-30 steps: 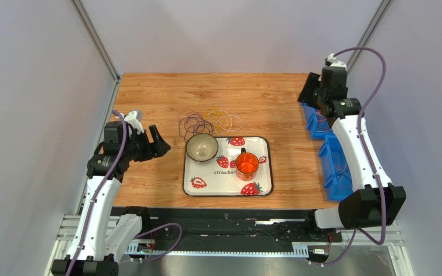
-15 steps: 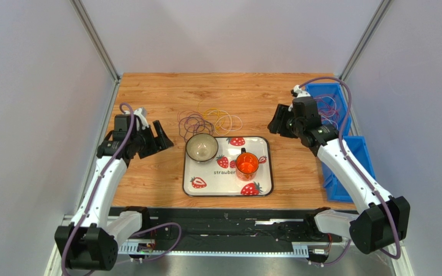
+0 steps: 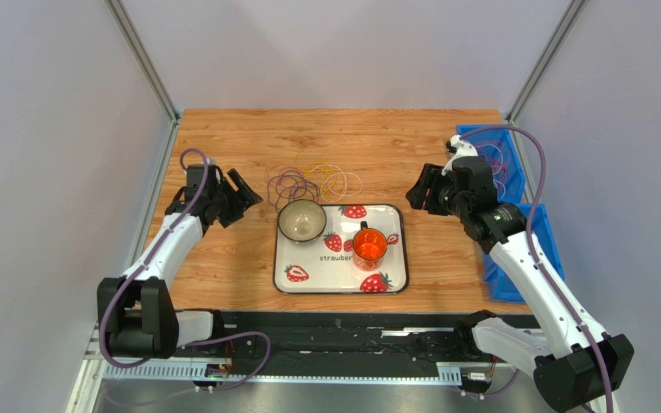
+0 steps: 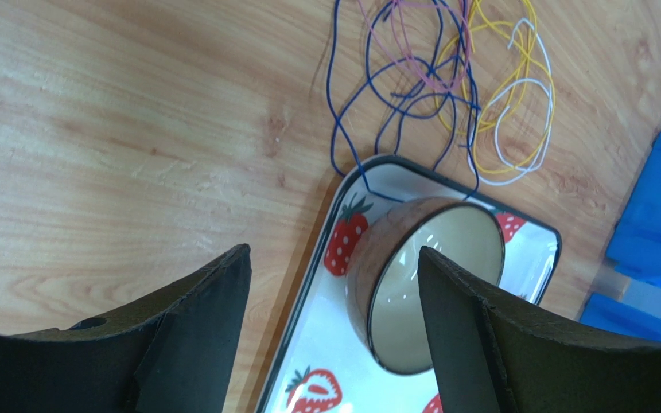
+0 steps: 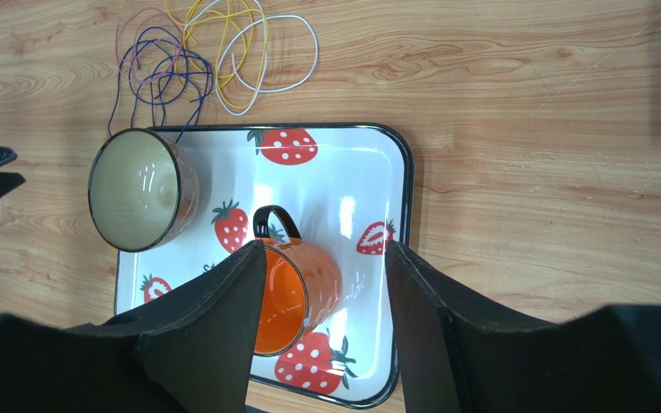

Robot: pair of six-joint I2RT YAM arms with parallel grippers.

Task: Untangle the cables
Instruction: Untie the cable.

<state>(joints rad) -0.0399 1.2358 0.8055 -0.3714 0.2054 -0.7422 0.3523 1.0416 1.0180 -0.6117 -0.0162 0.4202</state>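
The cables (image 3: 312, 181) lie in a tangled heap of purple, pink, yellow and white loops on the wooden table just behind the tray. They also show in the left wrist view (image 4: 442, 86) and the right wrist view (image 5: 209, 52). One purple loop reaches over the tray's rim by the bowl. My left gripper (image 3: 243, 196) is open and empty, left of the cables and above the table. My right gripper (image 3: 420, 189) is open and empty, right of the tray. More cable loops lie in the far blue bin (image 3: 491, 159).
A white strawberry tray (image 3: 390, 258) holds a tan bowl (image 3: 301, 220) and an orange mug (image 3: 369, 246). Two blue bins (image 3: 515, 232) stand along the table's right edge. Grey walls close in on both sides.
My right arm has swung from the far blue bins toward the tray. My left gripper has moved farther from me and a little right, toward the cables. Both stay open.
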